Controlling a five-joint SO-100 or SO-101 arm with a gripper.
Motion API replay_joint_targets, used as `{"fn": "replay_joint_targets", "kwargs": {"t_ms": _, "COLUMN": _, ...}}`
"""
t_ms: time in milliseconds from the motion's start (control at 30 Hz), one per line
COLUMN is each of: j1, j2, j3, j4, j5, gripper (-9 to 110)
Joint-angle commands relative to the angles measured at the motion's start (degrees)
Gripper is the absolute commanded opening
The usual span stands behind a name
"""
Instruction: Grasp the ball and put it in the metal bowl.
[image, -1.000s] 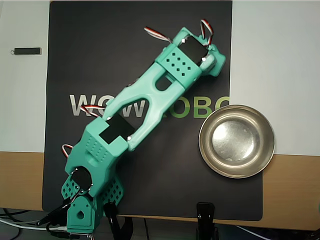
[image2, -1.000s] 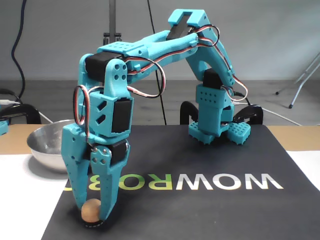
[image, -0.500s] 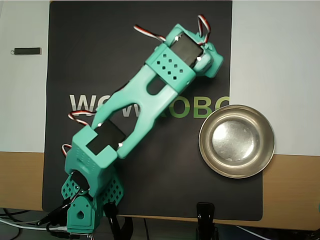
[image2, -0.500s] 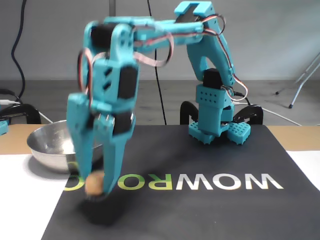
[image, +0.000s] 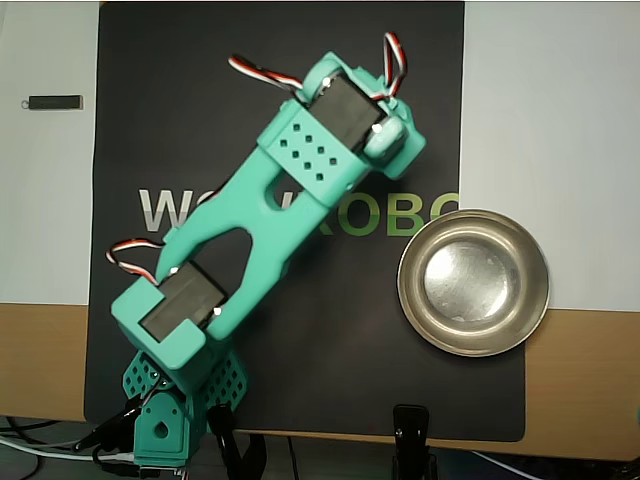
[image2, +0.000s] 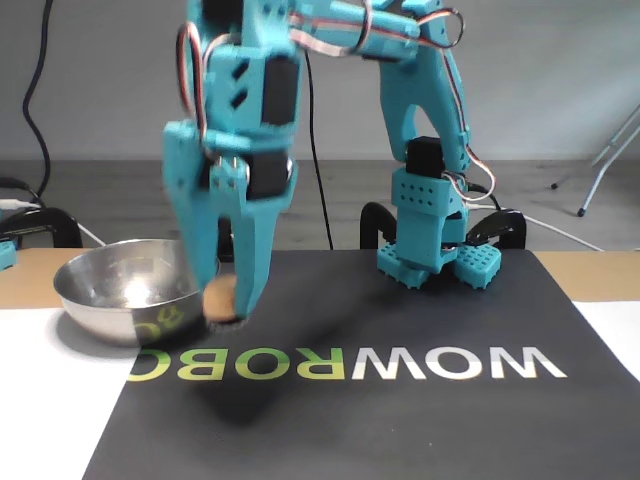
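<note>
Grasp done: end effector (image2: 226, 300) pinching wooden ball (image2: 219, 297), apparently just off the mat | steel bowl (image2: 122, 292) at its 9 o'clock in fixed view, empty | left: carry over, release

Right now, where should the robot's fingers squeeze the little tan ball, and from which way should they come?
Across its middle, from straight above. The small tan wooden ball is round and smooth, so pinching off-centre would likely squirt it out. In the fixed view, the teal fingers already reach down around it, beside the shiny metal bowl.
</note>
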Motion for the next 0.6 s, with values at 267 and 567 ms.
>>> {"fn": "replay_joint_targets", "kwargs": {"t_ms": 267, "j1": -0.4, "j2": 6.7, "j3": -1.8, "j4": 0.4, "j5": 19.2, "gripper": 24}}
{"fn": "replay_joint_targets", "kwargs": {"t_ms": 567, "j1": -0.2, "j2": 9.3, "j3": -1.8, "j4": 0.4, "j5": 34.6, "gripper": 24}}
